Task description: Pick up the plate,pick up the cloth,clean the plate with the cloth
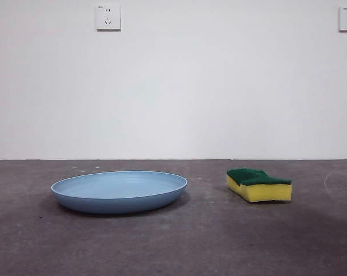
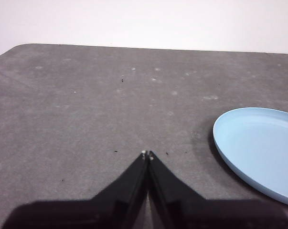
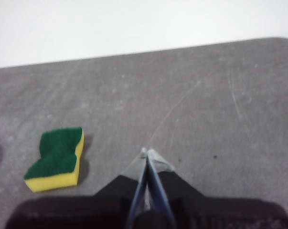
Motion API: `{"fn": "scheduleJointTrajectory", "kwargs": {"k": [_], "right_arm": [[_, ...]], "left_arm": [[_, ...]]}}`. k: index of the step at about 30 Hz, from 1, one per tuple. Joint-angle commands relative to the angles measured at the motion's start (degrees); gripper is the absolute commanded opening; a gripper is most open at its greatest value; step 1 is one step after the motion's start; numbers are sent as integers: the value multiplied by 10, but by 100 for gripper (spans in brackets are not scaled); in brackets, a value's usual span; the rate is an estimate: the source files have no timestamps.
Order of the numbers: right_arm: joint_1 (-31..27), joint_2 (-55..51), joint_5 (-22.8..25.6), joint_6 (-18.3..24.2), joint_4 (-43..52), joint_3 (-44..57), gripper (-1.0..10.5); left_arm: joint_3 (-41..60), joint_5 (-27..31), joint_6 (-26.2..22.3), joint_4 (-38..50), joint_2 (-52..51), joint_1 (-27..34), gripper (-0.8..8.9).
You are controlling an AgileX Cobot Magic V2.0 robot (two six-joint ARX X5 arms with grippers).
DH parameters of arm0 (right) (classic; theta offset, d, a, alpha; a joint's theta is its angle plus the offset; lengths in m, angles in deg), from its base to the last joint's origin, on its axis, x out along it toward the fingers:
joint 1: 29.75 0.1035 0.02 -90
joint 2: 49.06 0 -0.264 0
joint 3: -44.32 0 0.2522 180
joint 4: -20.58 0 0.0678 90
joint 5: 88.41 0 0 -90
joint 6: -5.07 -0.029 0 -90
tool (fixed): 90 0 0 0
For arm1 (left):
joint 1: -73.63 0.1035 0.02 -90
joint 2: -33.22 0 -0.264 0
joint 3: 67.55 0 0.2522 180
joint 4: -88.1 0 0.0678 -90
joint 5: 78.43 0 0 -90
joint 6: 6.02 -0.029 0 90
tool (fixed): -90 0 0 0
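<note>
Our left gripper (image 2: 147, 153) hangs above the table with its two black jaws pressed together, the tips meeting in a sharp point and holding nothing. Our right gripper (image 3: 147, 151) hangs the same way, its jaws closed tip to tip, with pale tape or padding showing along their inner edges near the tips. Neither of our arms shows in the front view; both sit back out of its sight.
</note>
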Motion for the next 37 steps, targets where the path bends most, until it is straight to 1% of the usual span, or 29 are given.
{"fn": "scheduleJointTrajectory", "kwargs": {"k": [1,7,11,16,37], "right_arm": [[-1,-30,-1,-5,5,28,1],[-1,-50,-1,-12,7,64,1],[0,-50,-1,-17,14,66,1],[0,-50,0,-42,14,66,1],[0,-49,4,-42,14,66,1]], "left_arm": [[8,2,-4,2,-2,2,-3],[8,2,-4,2,-1,2,-3],[8,2,-4,2,-1,2,-3],[8,2,-4,2,-1,2,-3],[8,2,-4,2,-1,2,-3]]}}
